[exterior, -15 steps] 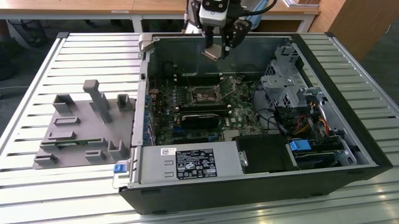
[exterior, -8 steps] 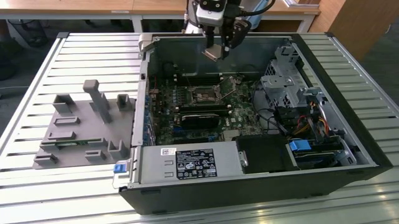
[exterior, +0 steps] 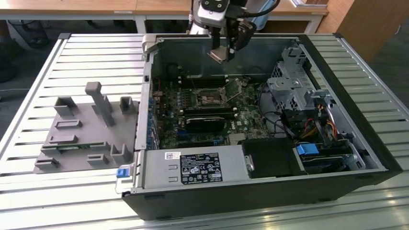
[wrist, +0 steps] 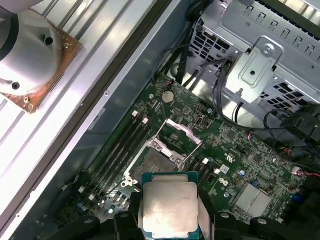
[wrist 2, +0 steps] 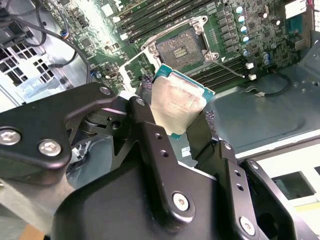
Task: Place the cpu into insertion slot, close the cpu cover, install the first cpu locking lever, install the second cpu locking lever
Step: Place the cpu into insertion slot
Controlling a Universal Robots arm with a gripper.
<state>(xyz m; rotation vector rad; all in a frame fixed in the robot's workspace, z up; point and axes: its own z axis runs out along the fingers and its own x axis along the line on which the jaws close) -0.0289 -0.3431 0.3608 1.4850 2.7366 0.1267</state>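
Observation:
My gripper (exterior: 227, 50) hangs above the open computer case, near its back wall, and is shut on the cpu (exterior: 219, 54). In both wrist views the cpu (wrist 2: 178, 103) (wrist: 170, 207) shows its silvery face, pinched by the edges between the black fingers (wrist 2: 146, 120). The insertion slot (exterior: 210, 98) (wrist 2: 182, 46) (wrist: 154, 163) lies open on the motherboard below, a dark square with a metal rim. The cpu cover (wrist: 181, 137) stands flipped up beside the slot. A thin locking lever (wrist 2: 231, 68) sticks out from the slot's corner.
Black memory sticks (exterior: 206, 113) lie beside the slot. A metal drive cage (exterior: 292, 87) with cables stands at the exterior view's right, a power supply (exterior: 195, 167) at the front. A grey fixture tray (exterior: 83, 129) rests on the slatted table (exterior: 51, 191).

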